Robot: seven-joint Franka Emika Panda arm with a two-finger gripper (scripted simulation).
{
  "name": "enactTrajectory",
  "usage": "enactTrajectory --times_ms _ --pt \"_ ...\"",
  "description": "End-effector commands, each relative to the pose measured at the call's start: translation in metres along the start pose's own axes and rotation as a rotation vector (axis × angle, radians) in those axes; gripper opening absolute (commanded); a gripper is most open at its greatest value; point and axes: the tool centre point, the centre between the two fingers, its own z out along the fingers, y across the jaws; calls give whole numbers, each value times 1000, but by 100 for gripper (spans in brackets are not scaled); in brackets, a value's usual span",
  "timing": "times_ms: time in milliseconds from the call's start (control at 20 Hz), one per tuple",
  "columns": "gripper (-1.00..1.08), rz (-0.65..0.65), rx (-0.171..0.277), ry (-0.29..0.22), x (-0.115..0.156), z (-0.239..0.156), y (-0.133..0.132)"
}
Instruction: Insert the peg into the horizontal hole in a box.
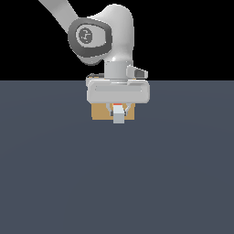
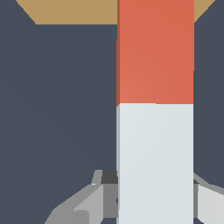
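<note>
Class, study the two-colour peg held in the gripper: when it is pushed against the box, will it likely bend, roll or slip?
The peg looks like a straight, flat-faced bar, so it probably stays stiff rather than bending. Its square edges suggest it would not roll if set down. The gripper grips only the pale end, so a push against the box might make it slide or pivot.

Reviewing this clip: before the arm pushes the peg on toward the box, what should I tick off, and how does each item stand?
1. Peg held in the gripper: ok, the jaws close on its pale half.
2. Orange end leads toward the box: ok.
3. Peg in line with the hole: cannot tell, the hole is hidden in both views.
4. Peg already entering the box: cannot tell.
5. Floor between gripper and box free of obstacles: ok in the wrist view.
</note>
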Motion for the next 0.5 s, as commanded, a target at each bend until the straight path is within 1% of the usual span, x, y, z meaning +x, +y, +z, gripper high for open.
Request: enactTrajectory --times_ms 0,200,450 --pt "-100 -1 -2 1 5 -1 0" --pt "-100 -1 -3 1 25 -2 0" --pt "-100 -1 -4 1 66 -2 -1"
